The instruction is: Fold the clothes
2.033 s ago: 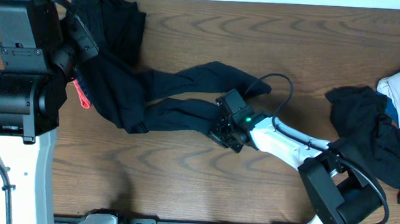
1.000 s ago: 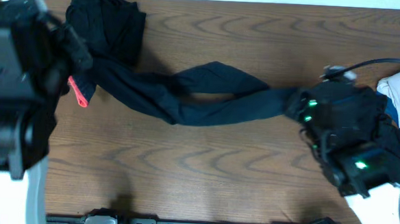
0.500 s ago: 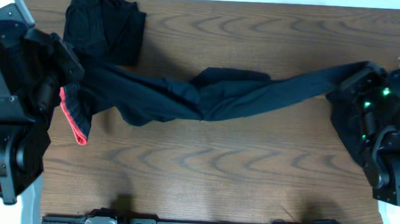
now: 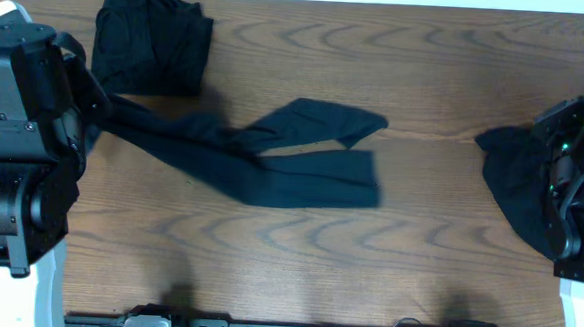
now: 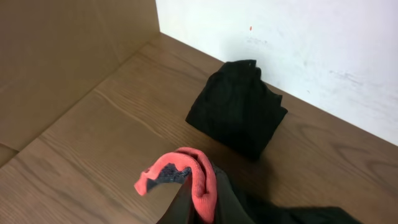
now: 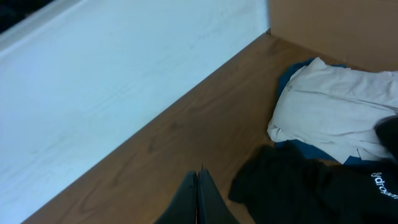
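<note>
A robotics lab test bench: the left arm (image 4: 17, 159) and right arm (image 4: 579, 219) flank a wood-grain table (image 4: 267, 252), enclosed by a plain white wall (image 5: 298, 43) and brown side panel (image 5: 62, 50).

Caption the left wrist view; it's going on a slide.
Left gripper pinching the trousers' coral band above the table; a black garment lies near the wall.

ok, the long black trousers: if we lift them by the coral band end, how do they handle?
Likely floppy: the black trousers hang creased and twisted from the left gripper, so the legs would probably hang and trail. Probably light too, since the raised coral band folds over limply. They may drag and bunch on the wood.
</note>
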Action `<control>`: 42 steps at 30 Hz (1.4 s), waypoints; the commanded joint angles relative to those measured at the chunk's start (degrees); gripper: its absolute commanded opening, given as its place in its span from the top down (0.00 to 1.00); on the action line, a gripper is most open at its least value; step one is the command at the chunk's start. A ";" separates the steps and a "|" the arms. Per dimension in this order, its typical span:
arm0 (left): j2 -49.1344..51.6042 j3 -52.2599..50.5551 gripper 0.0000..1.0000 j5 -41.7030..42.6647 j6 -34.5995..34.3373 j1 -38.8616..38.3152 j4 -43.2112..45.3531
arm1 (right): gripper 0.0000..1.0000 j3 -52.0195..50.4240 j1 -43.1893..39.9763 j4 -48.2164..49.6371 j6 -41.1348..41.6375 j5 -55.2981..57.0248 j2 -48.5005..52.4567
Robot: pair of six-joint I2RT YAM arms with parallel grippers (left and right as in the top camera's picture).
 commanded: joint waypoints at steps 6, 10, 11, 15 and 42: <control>0.00 1.05 0.93 -2.47 0.31 0.13 0.07 | 0.72 1.38 -0.57 -6.69 -1.90 -18.60 4.74; 0.00 1.05 0.93 -2.47 0.33 0.13 -0.09 | 0.57 1.05 -0.15 -14.56 -3.39 -34.07 9.29; 0.00 1.05 0.93 -2.47 0.31 0.13 -0.07 | 0.53 0.61 0.46 -15.85 -4.68 -38.25 10.62; 0.04 1.05 0.93 -2.47 0.31 0.13 -0.07 | 0.31 -2.99 5.35 -16.74 -4.87 -41.20 15.08; 0.04 1.05 0.92 -2.45 0.33 0.13 -0.35 | 0.13 -15.32 32.92 1.25 7.13 -37.77 38.69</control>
